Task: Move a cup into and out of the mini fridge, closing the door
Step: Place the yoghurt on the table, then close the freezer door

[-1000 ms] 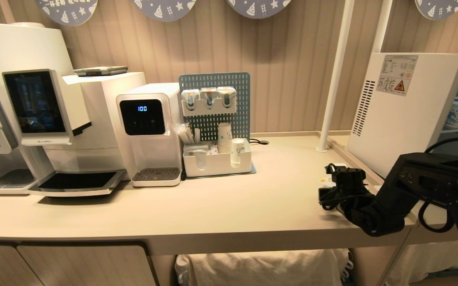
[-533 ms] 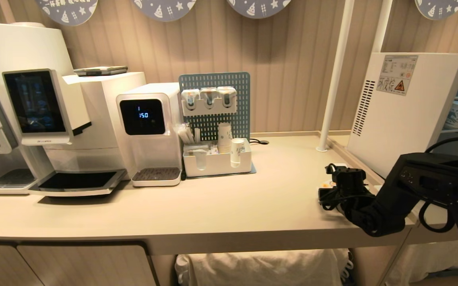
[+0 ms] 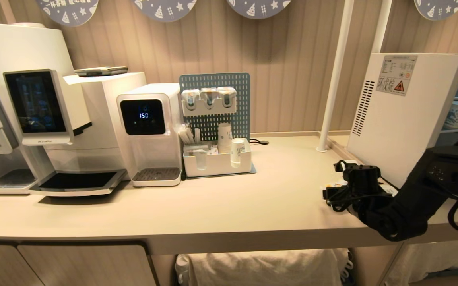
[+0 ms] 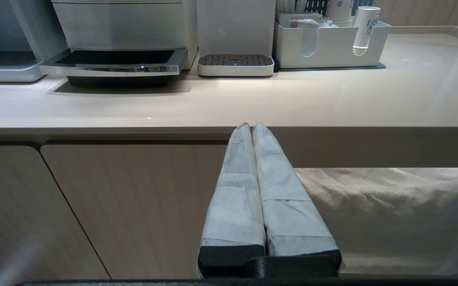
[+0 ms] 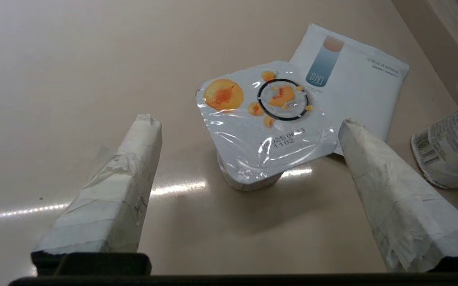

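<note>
A small cup point(image 5: 261, 119) with a foil lid printed with orange fruit stands upright on the beige counter point(image 3: 253, 198). My right gripper point(image 5: 248, 122) hovers just above and short of it, open, with the taped fingers point(image 5: 133, 159) wide on either side and nothing held. The mini fridge point(image 3: 404, 115) stands at the far right, its wire-shelved inside showing at the edge with a blue-patterned paper cup point(image 3: 457, 114) on a shelf. The door is out of view. My left gripper point(image 4: 251, 126) is parked shut below the counter's front edge.
A white sachet point(image 5: 356, 75) lies behind the cup, and another cup point(image 5: 451, 147) stands upright near the right finger. Coffee machines point(image 3: 54, 119), a water dispenser point(image 3: 149, 131) and a white caddy point(image 3: 217, 159) line the back. A white pole point(image 3: 334, 75) stands beside the fridge.
My right arm has shifted right, toward the fridge, and its fingers have spread wider. The left arm has not moved.
</note>
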